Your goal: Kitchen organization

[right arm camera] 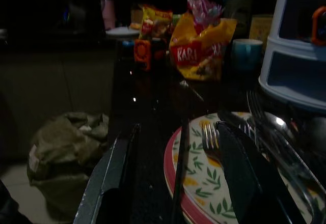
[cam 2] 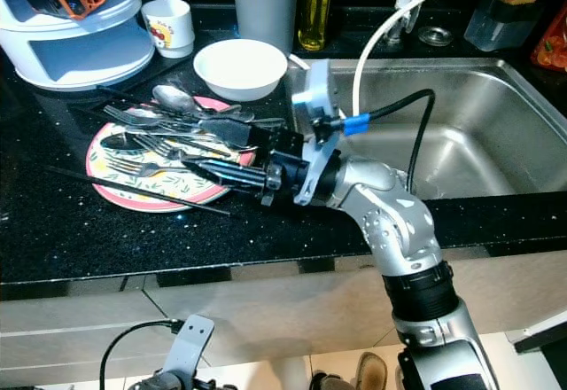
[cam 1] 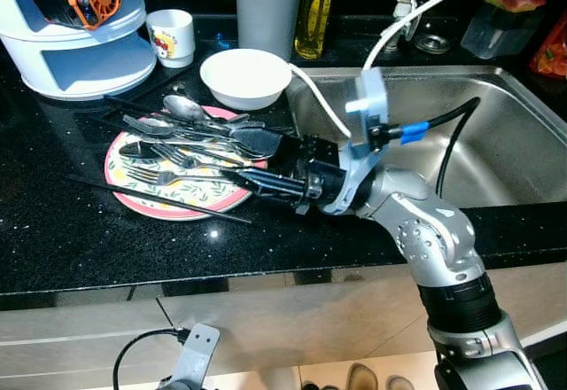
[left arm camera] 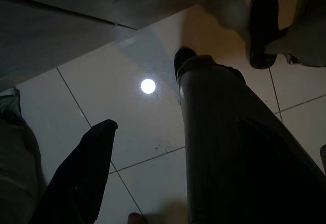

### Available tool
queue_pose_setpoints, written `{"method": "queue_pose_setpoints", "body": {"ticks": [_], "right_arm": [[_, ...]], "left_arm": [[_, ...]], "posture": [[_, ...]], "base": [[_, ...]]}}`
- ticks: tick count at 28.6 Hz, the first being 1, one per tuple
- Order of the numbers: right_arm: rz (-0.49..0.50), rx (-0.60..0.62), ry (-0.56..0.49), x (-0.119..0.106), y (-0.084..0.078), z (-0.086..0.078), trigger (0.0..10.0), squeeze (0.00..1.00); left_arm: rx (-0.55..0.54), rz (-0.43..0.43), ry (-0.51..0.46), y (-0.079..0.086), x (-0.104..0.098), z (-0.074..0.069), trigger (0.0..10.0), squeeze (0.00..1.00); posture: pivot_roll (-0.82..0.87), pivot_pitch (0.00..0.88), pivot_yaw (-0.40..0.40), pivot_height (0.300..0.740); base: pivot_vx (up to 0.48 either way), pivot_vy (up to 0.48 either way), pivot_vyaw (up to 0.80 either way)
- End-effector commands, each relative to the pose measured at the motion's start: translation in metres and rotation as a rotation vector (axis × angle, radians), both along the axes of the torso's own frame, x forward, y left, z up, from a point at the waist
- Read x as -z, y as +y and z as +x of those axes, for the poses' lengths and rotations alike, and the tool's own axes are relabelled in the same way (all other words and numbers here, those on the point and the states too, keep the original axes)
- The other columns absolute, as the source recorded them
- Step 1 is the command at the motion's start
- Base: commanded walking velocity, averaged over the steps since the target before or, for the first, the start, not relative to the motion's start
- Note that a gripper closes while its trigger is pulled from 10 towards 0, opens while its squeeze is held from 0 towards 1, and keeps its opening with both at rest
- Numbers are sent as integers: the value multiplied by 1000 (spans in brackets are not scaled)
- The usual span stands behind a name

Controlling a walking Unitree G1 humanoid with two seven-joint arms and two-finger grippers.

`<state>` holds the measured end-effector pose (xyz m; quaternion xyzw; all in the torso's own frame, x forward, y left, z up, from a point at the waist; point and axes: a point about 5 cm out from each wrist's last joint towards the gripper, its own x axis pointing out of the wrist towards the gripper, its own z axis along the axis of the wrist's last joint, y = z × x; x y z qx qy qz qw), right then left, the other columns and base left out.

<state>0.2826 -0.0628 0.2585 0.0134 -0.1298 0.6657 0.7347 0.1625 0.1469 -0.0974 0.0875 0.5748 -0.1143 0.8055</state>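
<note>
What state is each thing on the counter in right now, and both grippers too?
Plate: flat on the counter, piled with cutlery.
Cutlery: loose heap of spoons and forks across the plate.
Bowl: upright, looks empty.
Cup: upright.
Bottle: upright.
Sink: basin looks empty.
Right gripper: jaws open, low at the plate's edge.
Left gripper: jaws open, hanging idle above the floor.

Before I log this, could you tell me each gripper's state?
Left gripper: open, holding nothing.
Right gripper: open over the plate, gripping nothing.
</note>
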Motion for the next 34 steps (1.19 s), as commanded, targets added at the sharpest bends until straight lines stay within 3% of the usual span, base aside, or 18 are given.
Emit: {"method": "queue_pose_setpoints", "body": {"ticks": [1, 2, 5, 16, 27, 34], "right_arm": [[-46, 2, 0, 3, 4, 1, 10000, 0], [-111, 11, -9, 8, 7, 2, 10000, 0], [-179, 38, -23, 12, 11, 4, 10000, 0], [-312, 203, -61, 19, 24, 21, 10000, 0], [-361, 172, -12, 10, 28, 17, 10000, 0], [-345, 193, 22, 5, 42, 18, 10000, 0]], "left_arm": [[-16, 10, 115, 4, 10, -27, 10000, 0], [-17, 7, 116, 3, 10, -27, 10000, 0], [-19, 5, 116, 2, 10, -27, 10000, 0], [-14, 6, 118, 2, 10, -28, 10000, 0], [-11, 3, 122, 1, 10, -28, 10000, 0], [-10, 1, 122, 0, 10, -29, 10000, 0]], "posture": [[49, 57, -47, 740], [47, 62, -45, 740], [47, 64, -46, 740], [41, 72, -42, 740], [32, 77, -55, 740], [34, 70, -62, 740]], "base": [[0, 0, 0], [0, 0, 0], [0, 0, 0], [0, 0, 0], [0, 0, 0], [0, 0, 0]]}}
